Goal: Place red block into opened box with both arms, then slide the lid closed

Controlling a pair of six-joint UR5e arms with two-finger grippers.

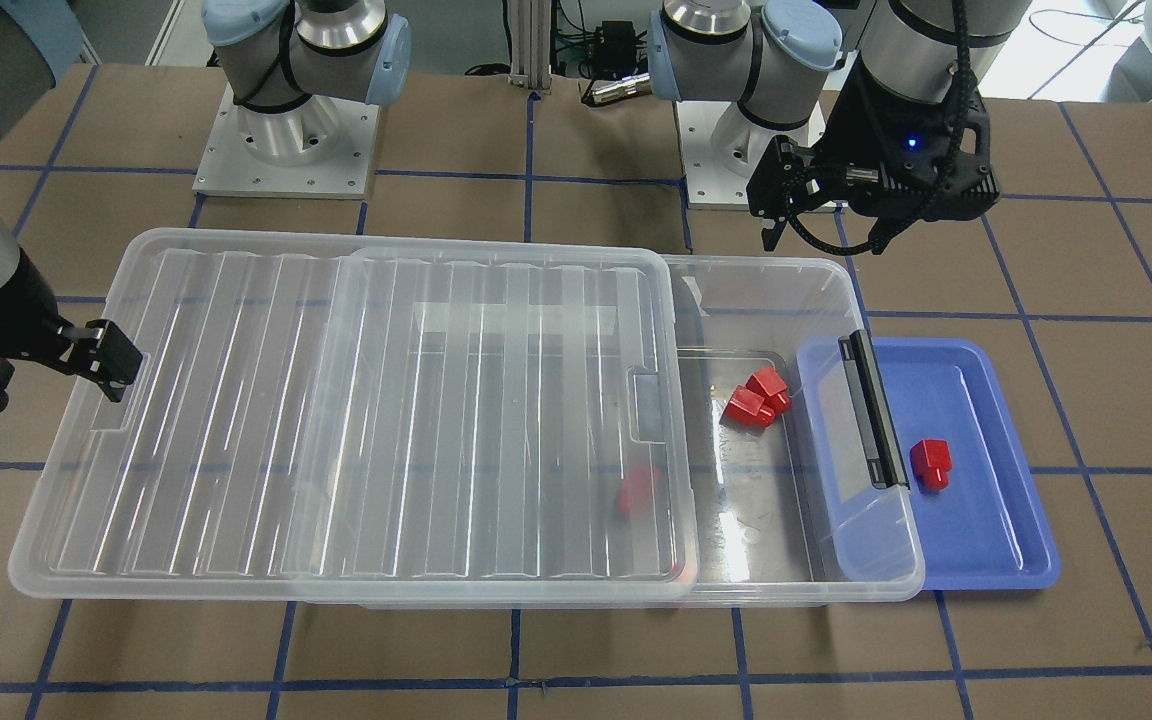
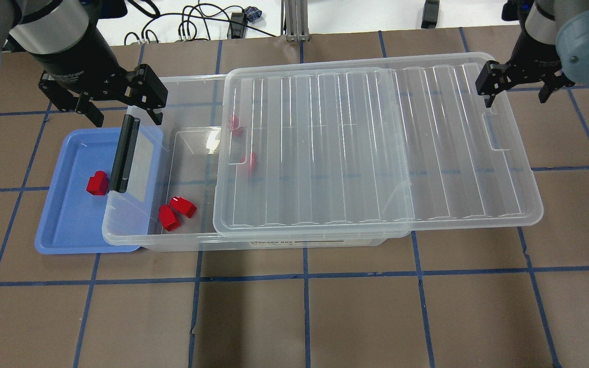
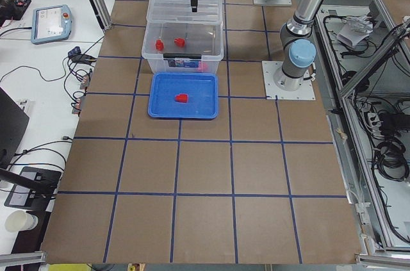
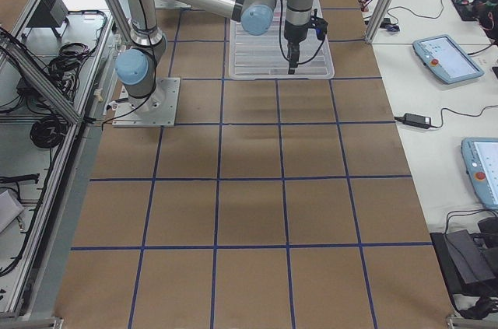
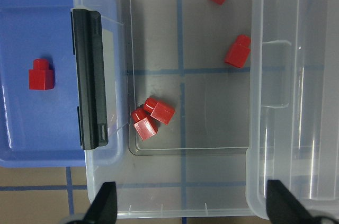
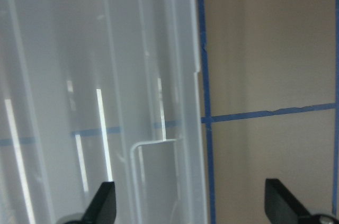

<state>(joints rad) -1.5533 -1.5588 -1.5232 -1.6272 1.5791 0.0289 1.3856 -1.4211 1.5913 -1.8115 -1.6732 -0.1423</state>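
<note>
Hovering spread wide and empty over the box's point(image 2: 274, 240) handle end, the left gripper point(image 2: 123, 106) belongs to the arm nearer the one red block point(image 2: 97, 183) still outside. That block lies in the blue tray point(image 2: 64, 225) at the overhead view's lower left, just beside the black handle point(image 2: 125, 153). From the claw it sits down-frame and slightly left, its long axis parallel to the handle. The right gripper point(image 2: 515, 89), likewise released, hovers at the lid's point(image 2: 376, 153) upper-right end.
</note>
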